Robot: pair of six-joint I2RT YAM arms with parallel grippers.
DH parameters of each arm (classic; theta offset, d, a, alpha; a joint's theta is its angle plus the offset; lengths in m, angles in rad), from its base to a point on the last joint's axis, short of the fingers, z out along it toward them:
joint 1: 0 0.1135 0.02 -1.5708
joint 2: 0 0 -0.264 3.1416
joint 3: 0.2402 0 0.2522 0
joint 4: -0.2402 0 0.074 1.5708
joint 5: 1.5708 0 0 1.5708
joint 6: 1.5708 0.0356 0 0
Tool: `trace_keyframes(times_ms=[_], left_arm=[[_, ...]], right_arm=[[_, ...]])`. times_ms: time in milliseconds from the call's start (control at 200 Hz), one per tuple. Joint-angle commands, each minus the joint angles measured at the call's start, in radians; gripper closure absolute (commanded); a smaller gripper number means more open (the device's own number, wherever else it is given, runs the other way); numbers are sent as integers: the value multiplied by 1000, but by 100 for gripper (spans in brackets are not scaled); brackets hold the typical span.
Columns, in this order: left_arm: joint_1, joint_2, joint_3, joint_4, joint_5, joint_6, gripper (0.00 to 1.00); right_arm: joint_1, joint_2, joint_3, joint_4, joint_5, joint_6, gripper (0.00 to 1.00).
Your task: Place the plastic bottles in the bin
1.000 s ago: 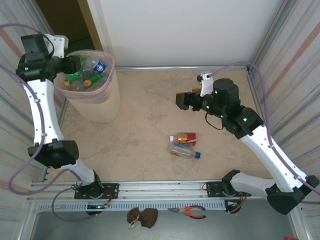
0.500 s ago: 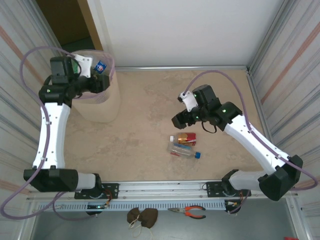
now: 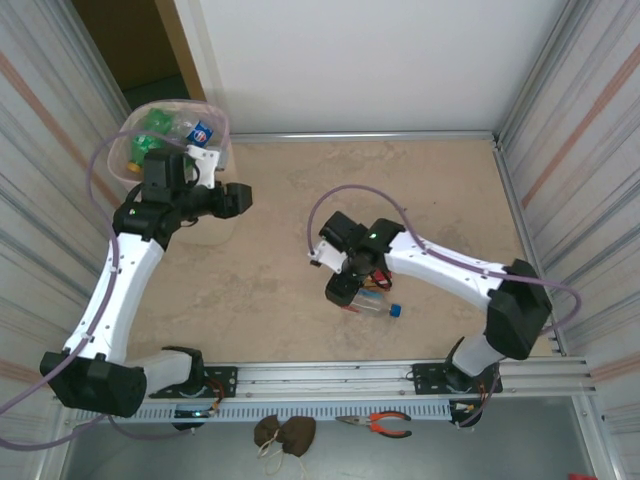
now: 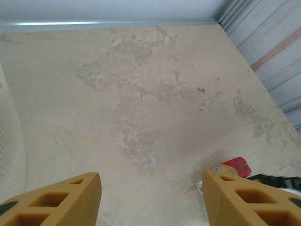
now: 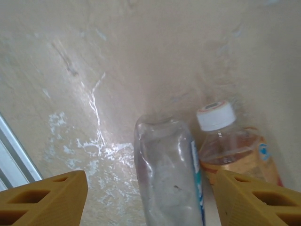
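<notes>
Where the near rail carries both arm bases, a pair of pliers [image 3: 375,424] lies on the ledge in front of it. Beyond the rail, two bottles lie side by side on the worktop [image 3: 300,190], touching: a clear bottle [image 3: 372,305] with a blue cap and, just behind it, a red-label bottle [image 3: 380,284] with a white cap. The clear bottle's base sits next to the white cap.

The right gripper [image 3: 338,292] hangs low over the left end of this pair. Its fingers [image 5: 51,197] stand wide apart with the clear bottle between them, not clamped. The red-label bottle runs under the other finger.

Farther back and to the left, the left gripper [image 3: 240,198] hovers above the worktop just beside the bin [image 3: 222,135]. Its fingers stand apart and hold nothing.

The bin stands in the far left corner. It holds several bottles [image 3: 160,125], with green and blue-labelled ones visible at the top.
</notes>
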Motion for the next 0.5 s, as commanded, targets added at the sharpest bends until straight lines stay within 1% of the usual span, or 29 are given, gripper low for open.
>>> trace_keyframes(times_ms=[0,155,291,391,496], left_arm=[[-4,-55,-34,38,2,-37,42],[-4,-88,-59,25,-7,-43,41],[-4,-98,-72,25,-7,-49,42],[-5,-98,-78,28,-5,-56,42],[-7,-98,-81,32,-1,-61,42]], right_arm=[[29,66,26,-55,89,-16,30],[38,151,50,-82,149,-15,30],[39,193,65,-92,179,-15,28],[39,212,72,-96,172,-17,28],[42,220,71,-97,144,-18,32]])
